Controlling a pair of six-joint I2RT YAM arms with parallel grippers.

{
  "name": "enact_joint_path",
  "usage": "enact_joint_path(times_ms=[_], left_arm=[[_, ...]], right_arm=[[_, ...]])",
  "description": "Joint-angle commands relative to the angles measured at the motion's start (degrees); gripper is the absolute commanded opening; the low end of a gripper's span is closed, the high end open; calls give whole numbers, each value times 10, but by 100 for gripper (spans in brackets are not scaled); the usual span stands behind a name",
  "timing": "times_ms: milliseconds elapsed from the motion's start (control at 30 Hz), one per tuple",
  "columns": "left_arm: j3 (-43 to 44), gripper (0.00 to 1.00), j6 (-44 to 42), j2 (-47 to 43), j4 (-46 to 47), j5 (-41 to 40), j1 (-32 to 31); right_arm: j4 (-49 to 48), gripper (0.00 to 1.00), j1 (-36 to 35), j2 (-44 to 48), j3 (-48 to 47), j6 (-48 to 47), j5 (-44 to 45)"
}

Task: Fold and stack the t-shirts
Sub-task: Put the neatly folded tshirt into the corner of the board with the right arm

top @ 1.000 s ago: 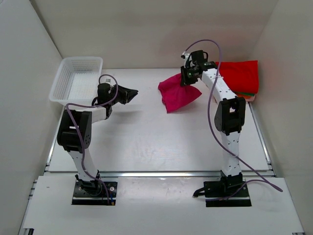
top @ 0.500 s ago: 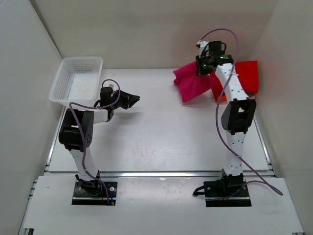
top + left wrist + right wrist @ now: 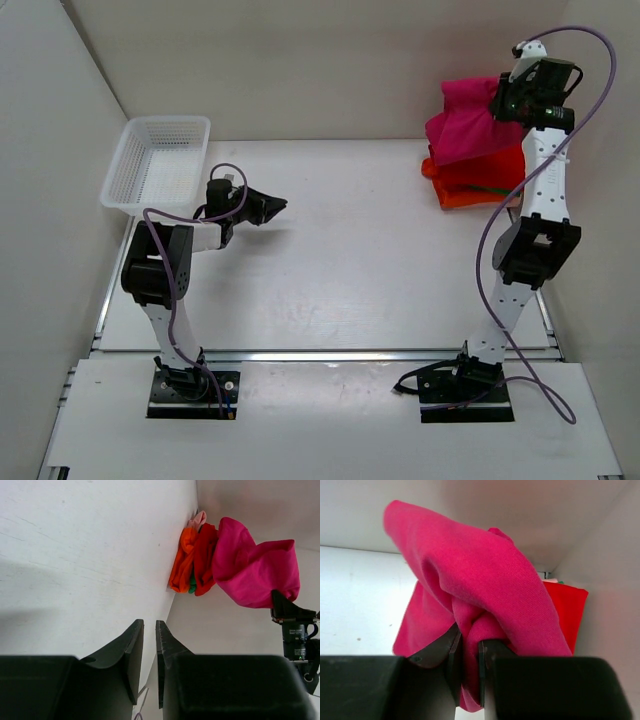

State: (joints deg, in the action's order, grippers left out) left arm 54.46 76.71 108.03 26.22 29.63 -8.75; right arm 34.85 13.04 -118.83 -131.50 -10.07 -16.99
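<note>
Table [image 3: 340,270]; basket [image 3: 168,119] left; pink tee [image 3: 462,125] aloft

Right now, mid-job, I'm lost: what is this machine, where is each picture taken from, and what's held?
Two robot arms stand bolted at the near edge of a white table. The wide picture looks down from above and behind them; the other two come from wrist cameras. The right end effector, raised at the far right, is shut on a magenta-pink t-shirt above a pile of red and orange t-shirts. The left end effector hovers over the table, jaws slightly apart, holding nothing. A white mesh basket sits far left.
</note>
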Motion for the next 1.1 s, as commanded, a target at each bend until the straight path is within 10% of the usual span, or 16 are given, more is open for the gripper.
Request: enact_joint_path(times_ms=[0,467,733,1067], left_arm=[[9,27,-14,6,-8,5,1],[14,34,-55,-2,-36,9,-2],[61,99,-138,-23,-130,39,-19],[94,98,-439,-135,-538,-163,-50]], right_arm=[[-36,0,22,-51,-10,6,-30],[-61,5,26,-236,-85,-10,126],[-96,99,3,-76,-38,-36,170],[-140,99,-62,295,350,45,240]])
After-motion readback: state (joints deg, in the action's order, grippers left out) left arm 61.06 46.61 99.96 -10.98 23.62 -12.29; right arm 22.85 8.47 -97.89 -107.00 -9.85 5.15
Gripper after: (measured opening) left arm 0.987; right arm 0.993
